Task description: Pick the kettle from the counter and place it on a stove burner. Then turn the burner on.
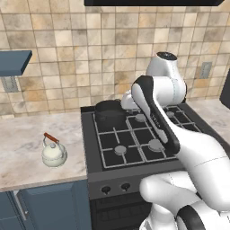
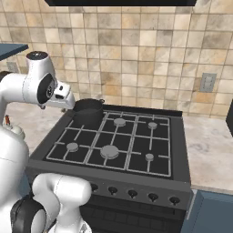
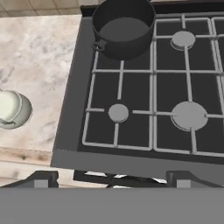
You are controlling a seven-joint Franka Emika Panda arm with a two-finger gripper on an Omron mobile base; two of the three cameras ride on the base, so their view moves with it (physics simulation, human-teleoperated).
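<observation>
Kettle on the counter, arm raised over the stove

Kettle (image 1: 54,153) stands upright at lower left of the left base frame, on the beige marbled counter (image 1: 27,134), well apart from the stove (image 1: 90,148) to its right. The counter tops dark blue cabinets (image 1: 49,206); a tan tiled wall (image 1: 81,54) fills the upper frame, with a blue shelf (image 1: 13,60) at upper left and an outlet (image 1: 205,70) at upper right.

A dark pot (image 1: 109,111) sits on the stove's rear-left grate. The front-left burner (image 1: 120,149) lies bare under the grate bars, with a wider cap (image 1: 155,144) to its right. The right base frame shows the whole cooktop, a row of knobs (image 2: 132,194) along its front and more counter at the right; there the arm covers the kettle except for a sliver of handle and body at the left edge.

In the hand frame the kettle (image 3: 13,109) is cut off by the left edge, its handle out of frame; the pot (image 3: 123,27) is at the top and the burner (image 3: 118,113) near centre. The pincer (image 3: 113,179) shows just two dark tips at the bottom, set wide apart, holding nothing. In the left base frame the arm's own links hide the pincer.
</observation>
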